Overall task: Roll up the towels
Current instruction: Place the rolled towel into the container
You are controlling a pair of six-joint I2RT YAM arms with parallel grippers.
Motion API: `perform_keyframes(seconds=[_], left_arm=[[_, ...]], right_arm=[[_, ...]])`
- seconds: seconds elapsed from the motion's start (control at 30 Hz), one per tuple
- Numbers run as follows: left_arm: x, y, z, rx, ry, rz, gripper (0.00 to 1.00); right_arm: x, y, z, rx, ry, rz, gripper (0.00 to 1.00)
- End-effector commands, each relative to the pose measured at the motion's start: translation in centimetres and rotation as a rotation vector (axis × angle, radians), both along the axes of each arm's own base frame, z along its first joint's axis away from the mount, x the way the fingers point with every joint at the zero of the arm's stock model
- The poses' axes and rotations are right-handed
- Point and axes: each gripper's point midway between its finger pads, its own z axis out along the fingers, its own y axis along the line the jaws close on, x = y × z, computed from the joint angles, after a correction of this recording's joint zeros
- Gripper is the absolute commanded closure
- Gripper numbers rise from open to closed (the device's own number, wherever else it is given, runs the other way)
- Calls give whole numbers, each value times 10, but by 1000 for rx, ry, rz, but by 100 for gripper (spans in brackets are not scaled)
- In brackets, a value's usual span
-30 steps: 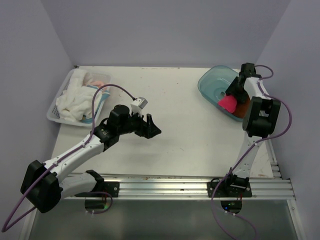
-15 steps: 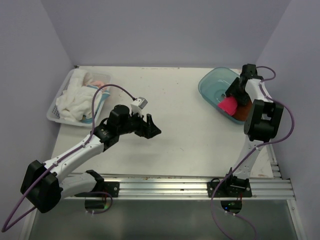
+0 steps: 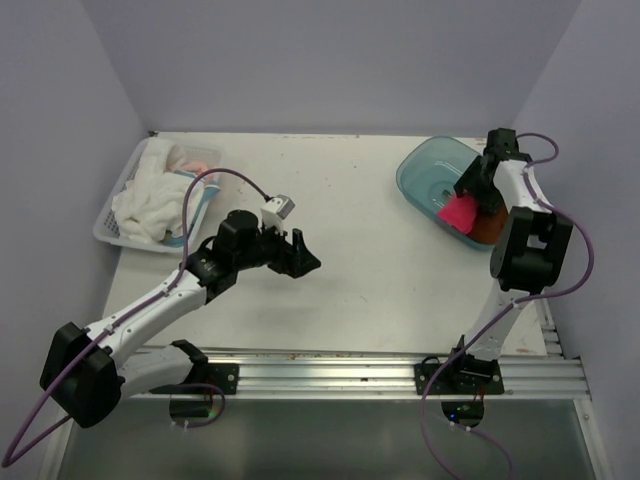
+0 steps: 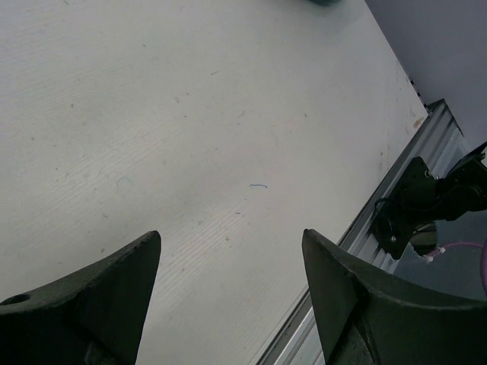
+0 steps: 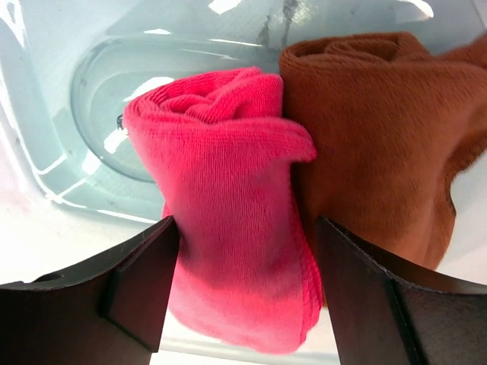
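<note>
**Fig. – Towels at the bin, R arm above them.** R gripper (image 5: 243,222) hangs over the translucent teal plastic bin (image 3: 418,172) at the far right corner of the white worktop (image 3: 380,270). Its jaws are spread wide to either side of the bright pink-red rolled cloth towel (image 5: 228,228). The cloth shows no pinch, so it is prob. not gripped, tho light contact w/ the fingers can't be ruled out. The pink-red towel lies rolled, one end inside the bin and the other appearing to cross the near rim. The rust-brown rolled cloth towel (image 5: 373,152) touches it along one side, also in the bin. L gripper (image 4: 230,233) is wide open, holding nothing, over bare worktop left of centre. A white plastic basket (image 3: 108,228) w/ white cloths (image 3: 145,200) sits at the far left corner.

Risks (judged):
- (a) Towel pile snags a finger as the R arm lifts, so the roll is dragged out or loosened.
- (b) The pink-red roll, perched on the rim, tips out onto the worktop.
- (c) A nudge to the rust-brown roll loosens it.

Both towels look rolled, but unrolled cloths still lie in the basket, so the task is far from done.
</note>
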Motion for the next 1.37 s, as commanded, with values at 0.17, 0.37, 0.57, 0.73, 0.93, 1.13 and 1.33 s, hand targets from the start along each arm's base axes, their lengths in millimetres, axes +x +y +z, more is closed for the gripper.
perform_keyframes(seconds=[0.17, 0.37, 0.57, 0.73, 0.93, 1.13, 1.33], left_arm=[[5, 9, 6, 17, -54, 30, 21], [13, 10, 16, 28, -77, 55, 21], [34, 21, 39, 59, -110, 160, 17], [61, 55, 50, 157, -109, 346, 8], [78, 83, 69, 219, -113, 469, 2], [83, 88, 71, 224, -123, 499, 2], [85, 79, 68, 196, -111, 478, 2]], right_arm=[[-12, 2, 85, -40, -198, -11, 20], [-16, 21, 131, -17, -300, 52, 15], [-31, 84, 165, -25, -395, 214, 15], [-60, 161, 160, -1, -433, 391, 15], [-104, 207, 126, -16, -384, 512, 11], [-136, 213, 110, -39, -373, 539, 9], [-148, 200, 99, -78, -348, 518, 9]])
